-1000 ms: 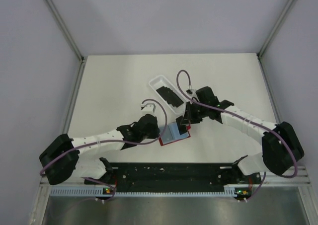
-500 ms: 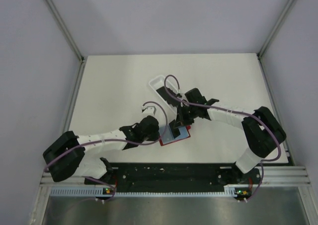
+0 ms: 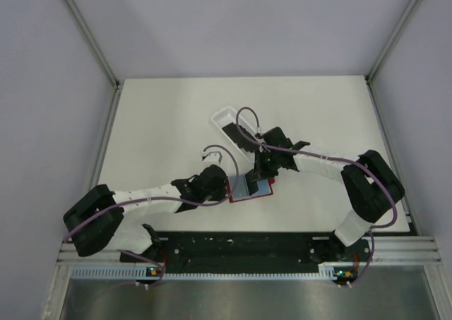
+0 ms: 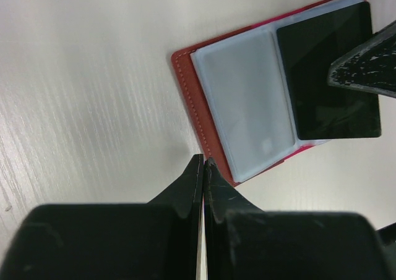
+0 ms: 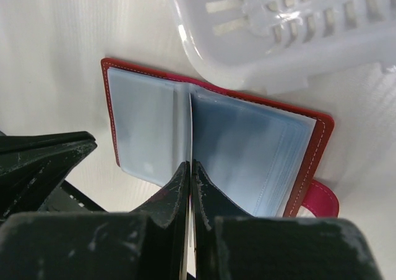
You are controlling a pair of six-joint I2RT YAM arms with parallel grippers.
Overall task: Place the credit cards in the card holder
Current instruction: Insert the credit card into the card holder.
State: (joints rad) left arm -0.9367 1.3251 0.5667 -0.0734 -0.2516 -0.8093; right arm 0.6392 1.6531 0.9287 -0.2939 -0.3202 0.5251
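The red card holder (image 3: 248, 191) lies open on the table, pale blue-grey sleeves up. It also shows in the left wrist view (image 4: 241, 107) and the right wrist view (image 5: 247, 150). My right gripper (image 3: 256, 179) (image 5: 190, 164) is shut on a black credit card (image 4: 325, 85), which stands over the holder's right page; in the right wrist view the card (image 5: 189, 125) shows edge-on. My left gripper (image 3: 226, 187) (image 4: 203, 159) is shut, its tips on the holder's red left edge. More black cards (image 3: 239, 135) lie in the white tray.
The white oblong plastic tray (image 3: 224, 115) stands just behind the holder, its slotted wall (image 5: 278, 39) close to the holder's far edge. The holder's red closure tab (image 5: 322, 199) sticks out on the right. Both arms meet at the table's middle.
My right gripper has come down over the open holder with the card. My left gripper has barely moved against the holder's edge.
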